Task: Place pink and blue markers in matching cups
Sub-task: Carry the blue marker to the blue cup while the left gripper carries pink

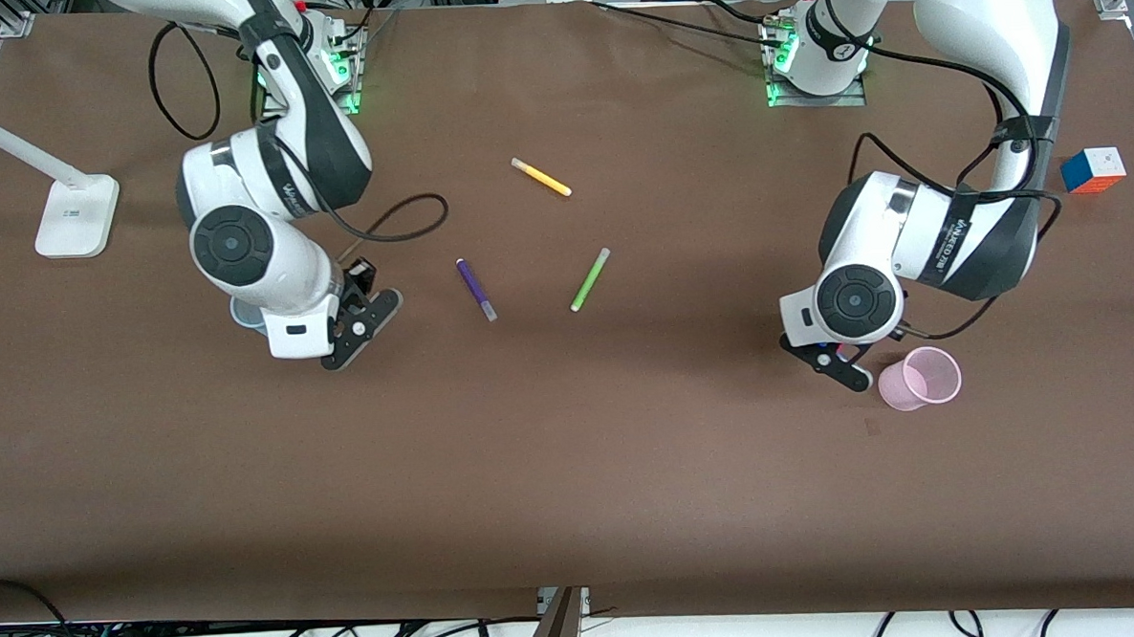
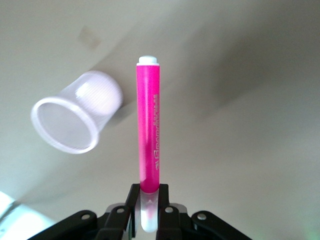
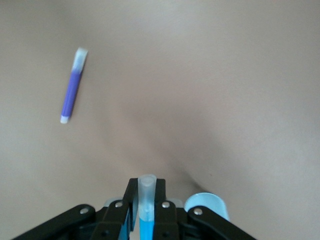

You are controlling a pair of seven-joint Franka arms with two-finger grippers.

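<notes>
A: Beside the translucent pale pink plastic cup (image 2: 75, 115), what's held?
B: Left gripper (image 2: 148, 212) pinches the magenta-pink felt marker (image 2: 148, 135); centre it over the rim first.
A: And the other?
B: Right gripper (image 3: 146, 210) clamps the bright blue marker (image 3: 145, 220) by the pale blue cup (image 3: 210, 206).

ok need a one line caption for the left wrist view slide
Left gripper shut on the pink marker, hanging beside the upright pink cup.
</notes>
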